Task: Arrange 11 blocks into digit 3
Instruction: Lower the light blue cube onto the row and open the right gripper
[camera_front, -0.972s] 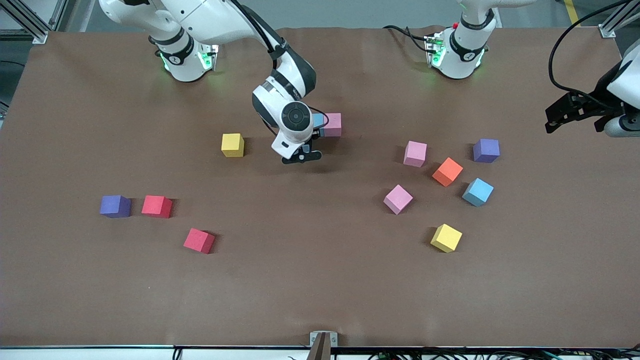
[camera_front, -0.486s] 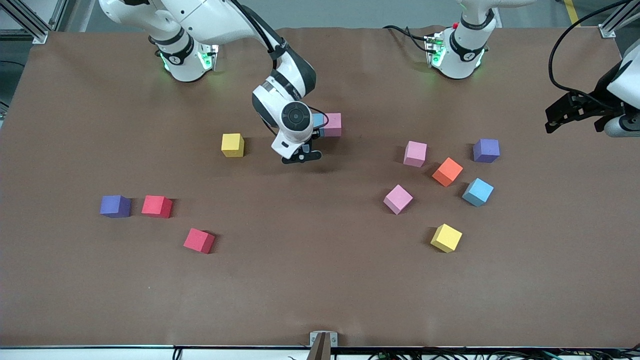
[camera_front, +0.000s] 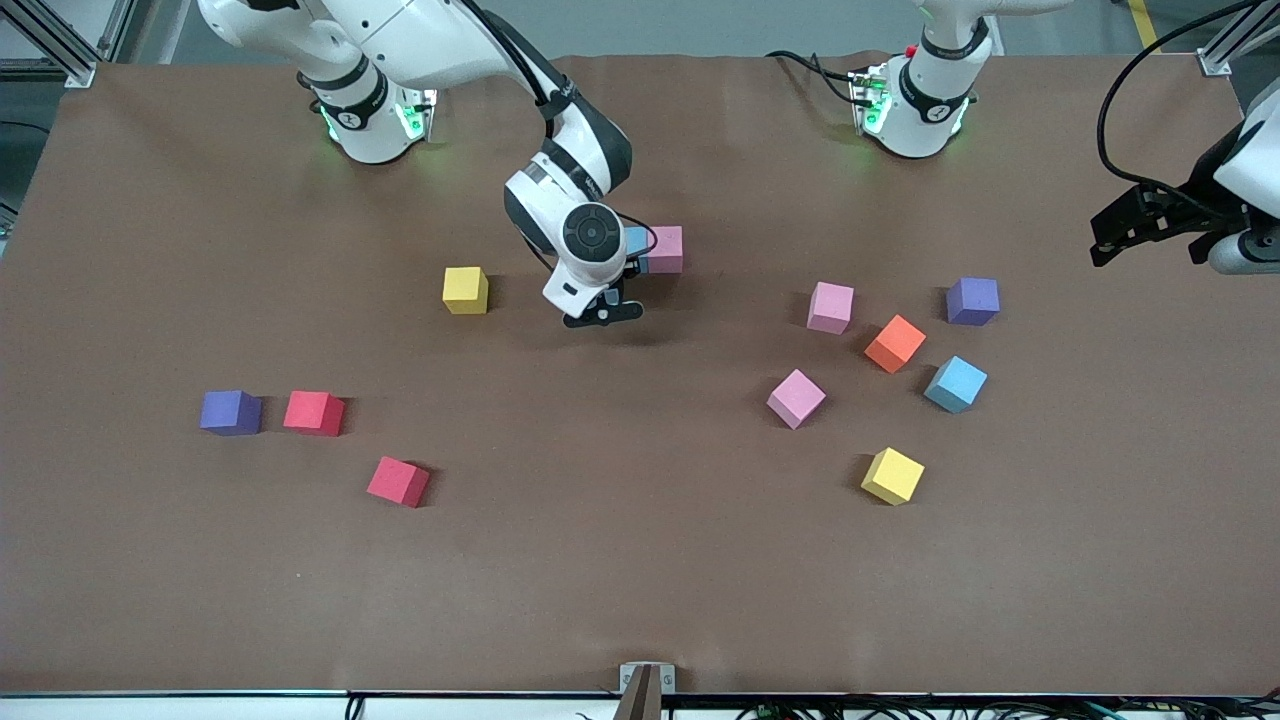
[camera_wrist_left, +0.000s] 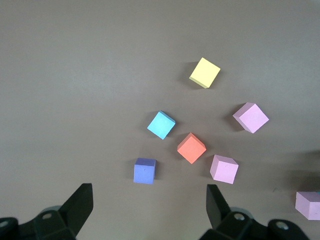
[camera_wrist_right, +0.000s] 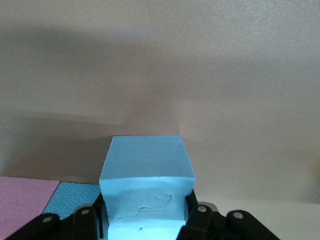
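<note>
My right gripper (camera_front: 603, 308) is shut on a light blue block (camera_wrist_right: 146, 182), held low beside a second light blue block (camera_front: 634, 240) that touches a pink block (camera_front: 665, 249). The hand hides the held block in the front view. A yellow block (camera_front: 465, 290) lies toward the right arm's end, and two red blocks (camera_front: 313, 412) (camera_front: 398, 481) lie nearer the front camera. Toward the left arm's end sit two pink blocks (camera_front: 830, 306) (camera_front: 796, 398), an orange one (camera_front: 895, 343), a light blue one (camera_front: 955, 384) and a yellow one (camera_front: 893, 476). My left gripper (camera_wrist_left: 148, 205) waits open, high over that end.
Two purple cubes lie among the blocks: one (camera_front: 231, 412) beside the red block toward the right arm's end, the other (camera_front: 973, 301) next to the orange block. A small metal bracket (camera_front: 646, 680) sits at the table edge nearest the front camera.
</note>
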